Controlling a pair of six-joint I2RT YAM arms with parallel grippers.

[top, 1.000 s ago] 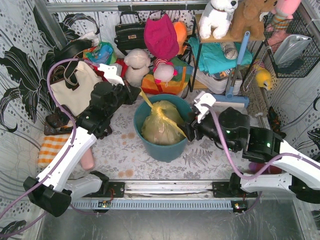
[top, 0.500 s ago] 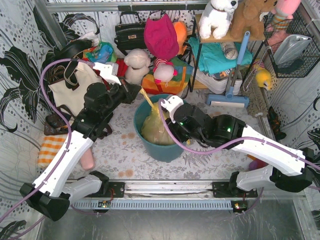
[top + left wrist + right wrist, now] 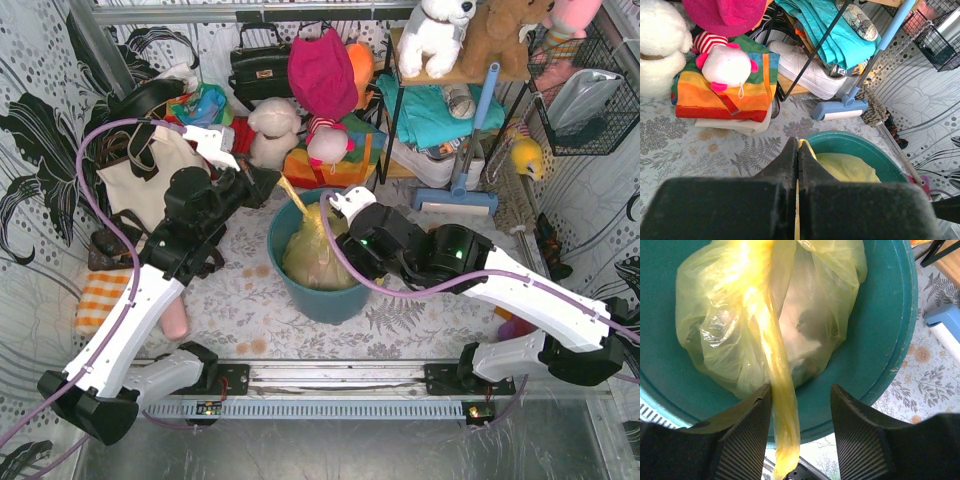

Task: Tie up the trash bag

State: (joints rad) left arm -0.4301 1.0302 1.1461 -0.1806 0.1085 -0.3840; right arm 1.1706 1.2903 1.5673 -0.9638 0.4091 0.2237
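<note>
The trash bag (image 3: 312, 258) is thin yellow-green plastic, sitting full inside the round teal bin (image 3: 345, 300). One twisted strand of it runs up and left to my left gripper (image 3: 272, 186), which is shut on it. In the left wrist view the yellow strand shows in the seam of that gripper (image 3: 798, 146), with the trash bag (image 3: 852, 169) and the bin (image 3: 860, 141) beyond. My right gripper (image 3: 335, 235) hangs over the bin. In the right wrist view it (image 3: 801, 390) is open, and a second twisted strand (image 3: 782, 410) of the trash bag (image 3: 740, 325) lies against its left finger (image 3: 747, 435).
A cream tote bag (image 3: 150, 180) with black straps stands behind the left arm. Plush toys (image 3: 272, 130), a rainbow cloth (image 3: 725, 95), a black rack (image 3: 400, 120) and a blue broom head (image 3: 455, 202) crowd the back. An orange checked cloth (image 3: 105, 295) lies at the left.
My right arm has swung from the right of the bin to over it, and a bag strand now sits between its fingers. The left arm has risen slightly, still holding its strand.
</note>
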